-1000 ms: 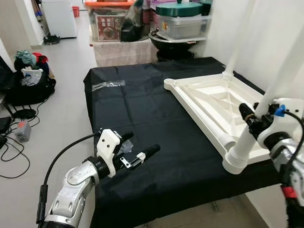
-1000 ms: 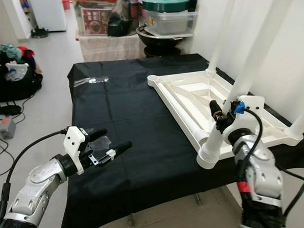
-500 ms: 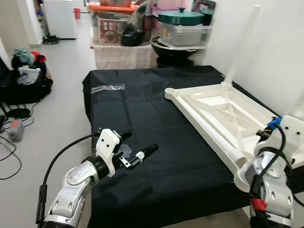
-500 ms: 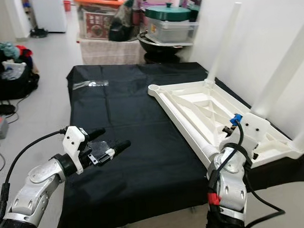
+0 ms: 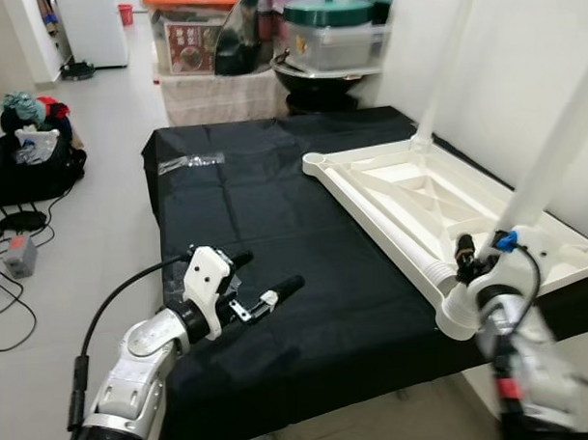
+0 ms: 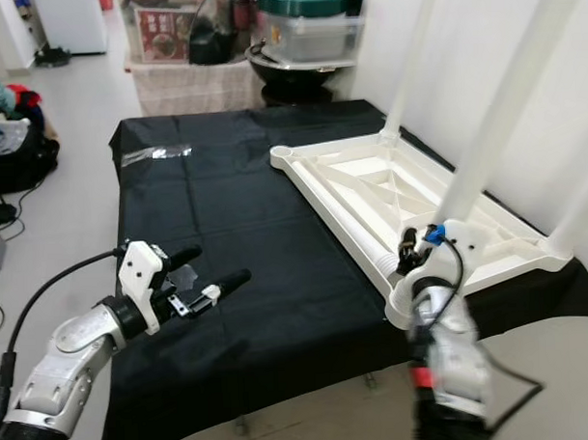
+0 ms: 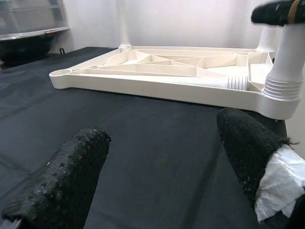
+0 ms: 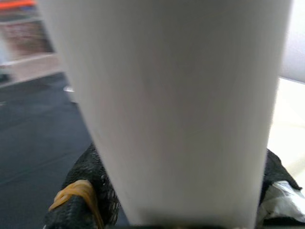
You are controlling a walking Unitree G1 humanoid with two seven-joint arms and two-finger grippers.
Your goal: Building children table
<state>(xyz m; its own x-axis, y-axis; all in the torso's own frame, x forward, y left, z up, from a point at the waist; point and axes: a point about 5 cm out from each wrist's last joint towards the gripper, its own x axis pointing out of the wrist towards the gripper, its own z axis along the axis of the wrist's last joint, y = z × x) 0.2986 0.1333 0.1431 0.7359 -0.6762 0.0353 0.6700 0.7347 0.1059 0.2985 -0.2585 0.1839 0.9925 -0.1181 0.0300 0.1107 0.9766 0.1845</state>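
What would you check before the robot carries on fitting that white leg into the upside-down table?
1. Right gripper closed around the near white leg: ok, one black finger shows on each side of it.
2. Leg's ribbed foot in the corner socket of the tabletop: ok, though how deep, cannot tell.
3. Leg upright: not ok, it tilts.
4. Tabletop resting on the black cloth: ok, but the near corner sits at the edge.
5. Left gripper out of the way: ok, jaws open above the cloth, holding nothing.
6. Far leg already standing: ok.
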